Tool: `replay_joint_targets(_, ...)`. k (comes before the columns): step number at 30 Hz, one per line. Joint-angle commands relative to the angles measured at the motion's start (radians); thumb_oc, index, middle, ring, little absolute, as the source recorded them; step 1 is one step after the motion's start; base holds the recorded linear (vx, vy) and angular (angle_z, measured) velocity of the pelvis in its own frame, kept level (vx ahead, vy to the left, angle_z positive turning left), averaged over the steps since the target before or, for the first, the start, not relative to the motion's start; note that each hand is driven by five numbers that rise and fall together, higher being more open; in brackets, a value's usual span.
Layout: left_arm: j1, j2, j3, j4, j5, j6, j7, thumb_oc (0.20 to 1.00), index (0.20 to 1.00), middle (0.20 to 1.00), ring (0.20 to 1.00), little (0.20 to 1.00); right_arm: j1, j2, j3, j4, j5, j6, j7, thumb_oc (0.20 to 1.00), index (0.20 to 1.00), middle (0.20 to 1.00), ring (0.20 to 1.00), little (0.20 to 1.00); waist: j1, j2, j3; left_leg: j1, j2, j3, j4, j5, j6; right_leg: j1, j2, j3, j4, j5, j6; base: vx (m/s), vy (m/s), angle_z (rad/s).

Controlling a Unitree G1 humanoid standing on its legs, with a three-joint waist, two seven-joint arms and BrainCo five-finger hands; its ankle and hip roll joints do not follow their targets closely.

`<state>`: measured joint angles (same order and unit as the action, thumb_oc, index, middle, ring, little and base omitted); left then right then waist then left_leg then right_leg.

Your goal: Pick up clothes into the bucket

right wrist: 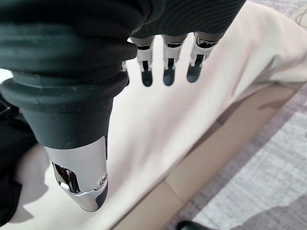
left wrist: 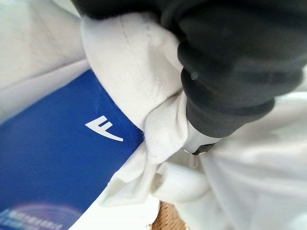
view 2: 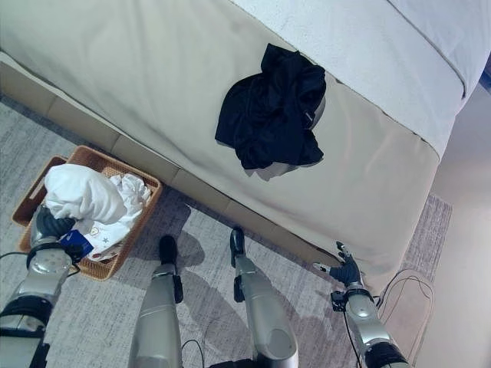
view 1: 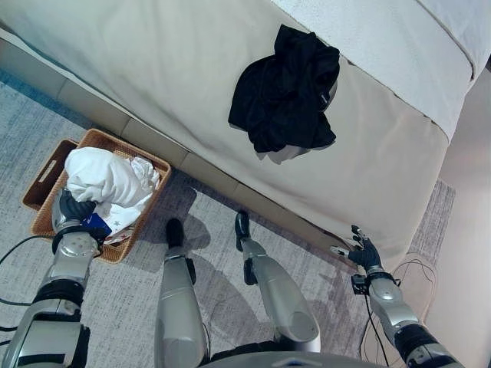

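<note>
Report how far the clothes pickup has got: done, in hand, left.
Done: white clothes are piled in the wicker basket on the rug.
In hand: the left hand is down in that pile, white cloth bunched round it; whether its fingers grip cannot be told. The right hand is open and empty near the bed's corner.
Left: the black garment still lies on the bed.

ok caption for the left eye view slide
Left hand at white clothes in the basket; black garment on the bed.
</note>
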<state>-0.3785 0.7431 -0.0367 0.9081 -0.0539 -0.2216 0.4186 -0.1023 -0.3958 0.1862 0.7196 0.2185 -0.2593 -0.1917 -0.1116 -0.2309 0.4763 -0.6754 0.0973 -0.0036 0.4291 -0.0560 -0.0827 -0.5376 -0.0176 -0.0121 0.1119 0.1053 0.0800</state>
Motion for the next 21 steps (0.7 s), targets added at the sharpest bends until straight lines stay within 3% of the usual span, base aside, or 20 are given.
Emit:
replay_joint_targets(1,-0.025,0.126,0.023,0.000,-0.012,-0.017,0.053,0.200,0.200,0.200,0.200,0.200,-0.019,-0.030,0.037,-0.038,0.064,-0.050,-0.038,1.000,1.000,1.000,1.000,1.000,0.017,-0.081,0.039,-0.036,-0.034,-0.030,0.173,-0.099,0.050,0.000,-0.026,0.005,0.032,0.003,0.067,-0.01,-0.041,-0.25)
replay_joint_targets(6,-0.095,0.158,-0.012,-0.016,-0.032,0.003,0.067,0.200,0.200,0.200,0.200,0.200,0.000,-0.033,0.029,-0.066,0.088,-0.060,-0.054,1.000,1.000,1.000,1.000,1.000,0.005,-0.071,0.044,-0.155,-0.058,-0.083,0.228,-0.111,0.061,-0.123,-0.034,-0.047,0.145,-0.049,0.061,0.02,-0.025,0.15)
replay_joint_targets(12,-0.146,0.146,-0.009,0.015,-0.079,0.037,0.087,0.200,0.200,0.200,0.200,0.200,0.000,-0.031,0.033,-0.077,0.094,-0.059,-0.064,1.000,1.000,1.000,1.000,1.000,-0.001,-0.065,0.044,-0.205,-0.074,-0.107,0.246,-0.112,0.064,-0.169,-0.044,-0.073,0.173,-0.066,0.054,0.01,-0.022,0.27)
replay_joint_targets(13,-0.151,0.140,-0.004,0.011,-0.085,0.041,0.094,0.529,0.529,0.529,0.529,0.529,-0.002,-0.031,0.036,-0.082,0.093,-0.057,-0.064,1.000,1.000,1.000,1.000,1.000,0.000,-0.064,0.044,-0.208,-0.075,-0.108,0.244,-0.111,0.063,-0.171,-0.045,-0.075,0.170,-0.067,0.054,0.01,-0.011,0.10)
replay_joint_targets(14,-0.154,0.133,0.009,0.024,-0.102,0.048,0.098,0.940,0.940,0.940,0.940,0.940,-0.002,-0.030,0.039,-0.087,0.095,-0.056,-0.063,1.000,1.000,1.000,1.000,1.000,0.001,-0.064,0.044,-0.206,-0.074,-0.107,0.240,-0.110,0.062,-0.170,-0.047,-0.078,0.167,-0.067,0.054,0.01,-0.014,0.03)
replay_joint_targets(15,-0.157,0.125,0.022,0.040,-0.122,0.054,0.107,1.000,1.000,1.000,1.000,1.000,-0.003,-0.030,0.040,-0.096,0.096,-0.055,-0.062,1.000,1.000,1.000,1.000,1.000,0.001,-0.063,0.044,-0.203,-0.074,-0.108,0.234,-0.107,0.061,-0.169,-0.049,-0.078,0.165,-0.068,0.054,0.00,0.000,0.00)
replay_joint_targets(21,-0.131,0.069,0.105,0.056,-0.251,0.060,0.141,1.000,1.000,1.000,1.000,1.000,0.000,-0.034,0.039,-0.131,0.105,-0.052,-0.064,1.000,1.000,1.000,1.000,1.000,0.006,-0.055,0.044,-0.181,-0.078,-0.103,0.203,-0.097,0.057,-0.154,-0.058,-0.082,0.155,-0.066,0.051,0.00,0.000,0.00)
